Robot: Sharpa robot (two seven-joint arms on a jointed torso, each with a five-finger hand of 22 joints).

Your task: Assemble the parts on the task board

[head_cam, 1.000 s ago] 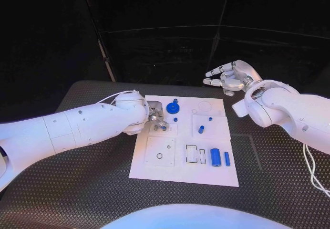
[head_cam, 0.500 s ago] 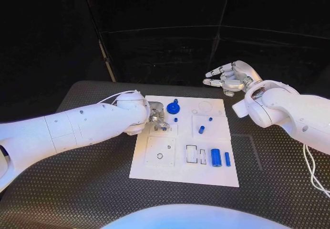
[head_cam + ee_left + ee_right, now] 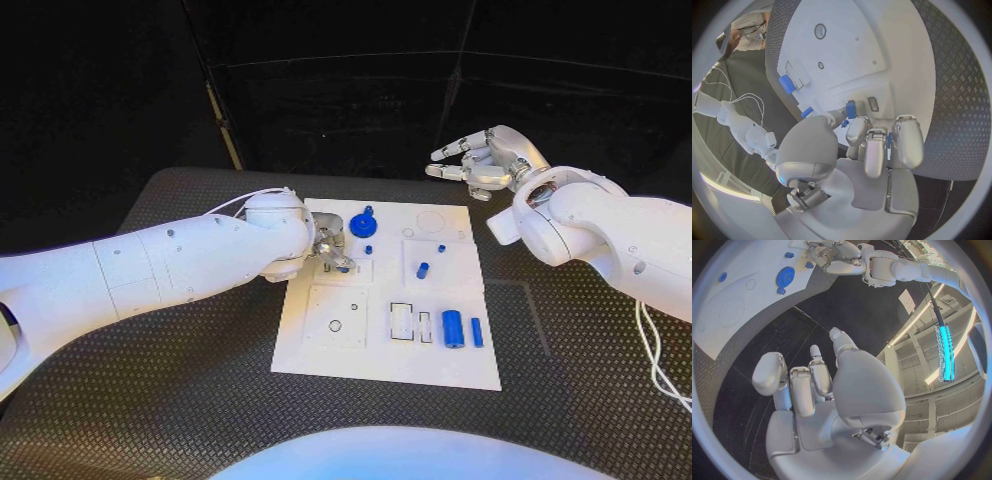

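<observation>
The white rectangular task board (image 3: 389, 350) lies in the middle of the black textured surface (image 3: 173, 400). The left robot hand (image 3: 329, 250) rests over the board's upper left part, its fingers (image 3: 872, 150) curled down together beside a small blue peg (image 3: 851, 109) standing at a slot; whether it actually pinches the peg cannot be told. A round blue gear-like part (image 3: 362, 226) sits near the board's far edge, just beyond that hand. A short blue pin (image 3: 423, 270) stands near the board's middle, and a blue cylinder (image 3: 453, 329) lies beside a thin blue bar (image 3: 476, 333) toward the near right. The right robot hand (image 3: 483, 160) hangs above the surface's far edge, well apart from the board, fingers spread and holding nothing.
</observation>
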